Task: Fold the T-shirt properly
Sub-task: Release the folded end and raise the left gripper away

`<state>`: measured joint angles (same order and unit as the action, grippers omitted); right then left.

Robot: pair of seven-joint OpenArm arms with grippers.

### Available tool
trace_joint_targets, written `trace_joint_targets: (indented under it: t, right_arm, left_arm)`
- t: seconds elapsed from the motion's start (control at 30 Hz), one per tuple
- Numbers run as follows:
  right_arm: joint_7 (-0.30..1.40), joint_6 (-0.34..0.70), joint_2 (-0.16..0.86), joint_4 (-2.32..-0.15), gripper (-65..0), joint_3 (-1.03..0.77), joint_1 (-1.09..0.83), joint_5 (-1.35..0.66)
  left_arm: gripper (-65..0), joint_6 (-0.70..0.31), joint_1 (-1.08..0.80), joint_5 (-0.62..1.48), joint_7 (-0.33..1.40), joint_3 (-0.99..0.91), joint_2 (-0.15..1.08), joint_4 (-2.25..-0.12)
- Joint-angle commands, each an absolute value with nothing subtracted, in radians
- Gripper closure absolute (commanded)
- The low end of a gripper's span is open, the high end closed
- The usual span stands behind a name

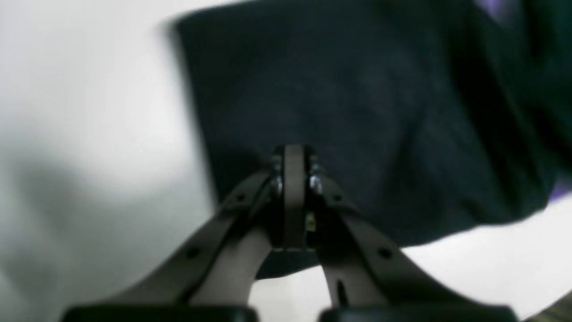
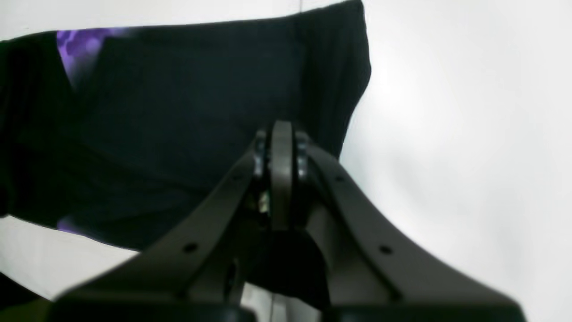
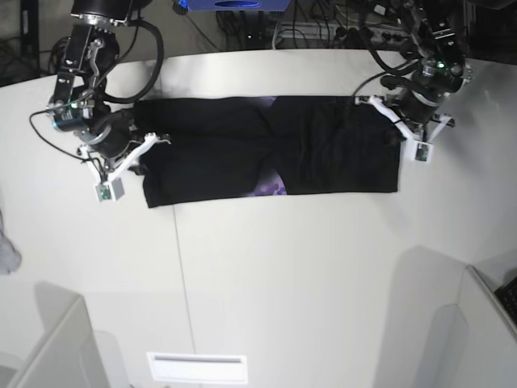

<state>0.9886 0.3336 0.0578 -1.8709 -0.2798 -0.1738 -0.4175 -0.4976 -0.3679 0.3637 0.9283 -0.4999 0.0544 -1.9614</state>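
Note:
The black T-shirt [image 3: 323, 149] lies flat as a long band across the far half of the white table [image 3: 307, 275], both ends folded in. A bit of purple print [image 3: 273, 187] shows at the middle. My left gripper [image 3: 400, 129] is at the shirt's right end. In the left wrist view it [image 1: 293, 154] is shut, its tips over black cloth [image 1: 357, 112] near the edge. My right gripper [image 3: 135, 145] is at the shirt's left end. It [image 2: 281, 129] is shut too, tips over the cloth [image 2: 178, 112] close to its side edge. No cloth shows between either pair of pads.
A small grey-white cloth scrap [image 3: 6, 252] lies at the table's left edge. Cables and a blue box [image 3: 234, 4] sit behind the table. White panels [image 3: 198, 368] stand along the near edge and both near corners.

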Motion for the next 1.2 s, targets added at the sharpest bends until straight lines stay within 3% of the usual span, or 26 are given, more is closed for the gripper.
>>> trace_joint_targets:
  t: [0.0,0.13,0.2,0.47,0.87,1.17]
  right_arm:
    - [0.992,0.337,0.065,-1.888,-6.2,-0.305,-0.151,-0.43]
    - [1.059,0.338,0.035,-1.888,-41.4,-0.421,-0.119,-0.499]
    - [1.076,0.338,0.036,-1.874,-48.3,-0.463,-0.105,-0.555]
    - [1.15,0.338,0.099,-1.627,-45.3,-0.524,-0.045,-0.727]
    - [1.156,0.338,0.122,-1.474,-45.3,-0.516,-0.036,-0.776]
    - [1.15,0.338,0.117,-1.477,-45.3,-0.364,-0.084,-0.779]
  left_arm:
    - [0.0,-0.498,-0.378,0.407,0.906,-0.575,0.085,-1.969]
    - [0.0,-0.498,-0.404,0.559,0.903,-0.794,0.159,-1.933]
    - [0.0,-0.498,-0.409,0.591,0.903,-0.865,0.189,-1.906]
    - [0.0,-0.677,-0.404,0.593,0.9,-1.003,0.232,-1.758]
    - [0.0,-0.687,-0.401,0.415,0.777,-0.935,0.208,-1.725]
    - [0.0,-0.68,-0.355,0.41,0.78,-0.892,0.206,-1.692]
